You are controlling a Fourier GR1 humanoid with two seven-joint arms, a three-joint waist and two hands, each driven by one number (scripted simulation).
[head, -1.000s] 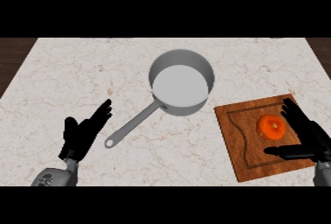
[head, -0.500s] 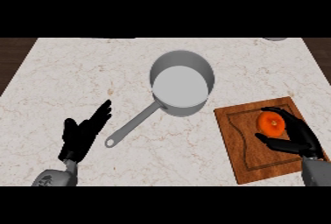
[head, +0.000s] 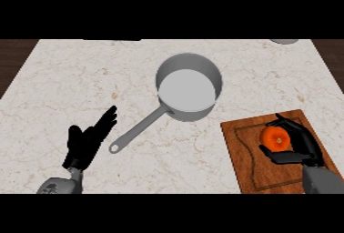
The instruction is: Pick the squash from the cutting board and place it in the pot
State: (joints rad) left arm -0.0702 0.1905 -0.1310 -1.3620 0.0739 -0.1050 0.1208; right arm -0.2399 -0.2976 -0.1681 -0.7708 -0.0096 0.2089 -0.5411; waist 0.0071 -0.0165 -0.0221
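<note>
Counter: we saw a pale marble counter [head: 80,82] from steeply above, with dark wood showing beyond its left and right edges.
Pot: a grey metal pot [head: 189,86] stood near the middle of the counter, towards the far edge, its long handle running down towards the near left.
Cutting board: a brown wooden cutting board [head: 245,168] lay at the counter's near right corner, slightly turned, well apart from the pot.
Squash: the orange squash [head: 275,138] was over the board's far right part, not in the pot.
Right hand: our black right hand [head: 300,144] had its fingers and thumb curled round the squash, gripping it from the right side.
Left hand: our left hand [head: 84,143] rested open near the counter's near left corner, fingers straight, holding nothing.
Far right corner: a small pale object [head: 285,41] was cut off by the edge; we could not tell what it was.
</note>
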